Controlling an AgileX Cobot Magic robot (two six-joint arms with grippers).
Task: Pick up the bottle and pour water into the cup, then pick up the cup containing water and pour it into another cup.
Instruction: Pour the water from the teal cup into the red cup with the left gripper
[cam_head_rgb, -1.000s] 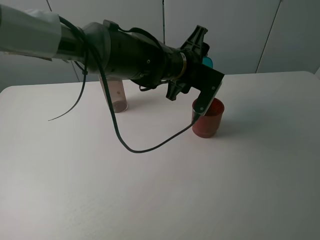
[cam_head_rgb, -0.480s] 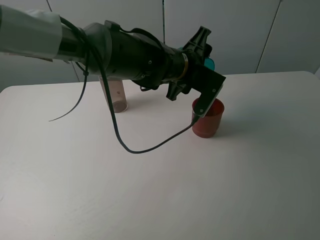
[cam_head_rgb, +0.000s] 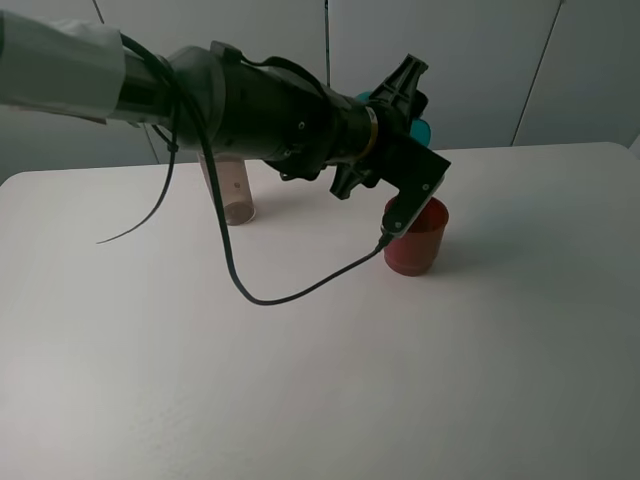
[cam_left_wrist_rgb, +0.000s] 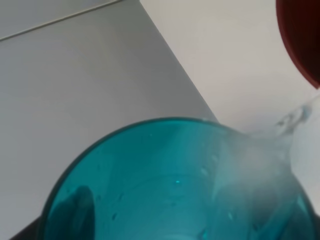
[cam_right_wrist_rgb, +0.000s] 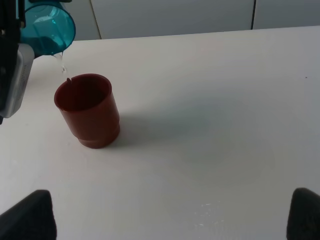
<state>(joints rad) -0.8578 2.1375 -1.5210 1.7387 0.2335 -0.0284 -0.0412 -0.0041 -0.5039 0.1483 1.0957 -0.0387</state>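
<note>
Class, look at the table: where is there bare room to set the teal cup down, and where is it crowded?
Bare table lies in front of the red-brown cup and to its right. The crowded strip is at the back: the bottle, the left gripper tipping the teal cup above the red-brown one.

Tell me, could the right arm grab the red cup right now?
Probably yes. The right wrist view shows bare table between the right gripper, jaws apart, and the red cup. But the teal cup, pouring into it, hangs over its far rim, so wait.
</note>
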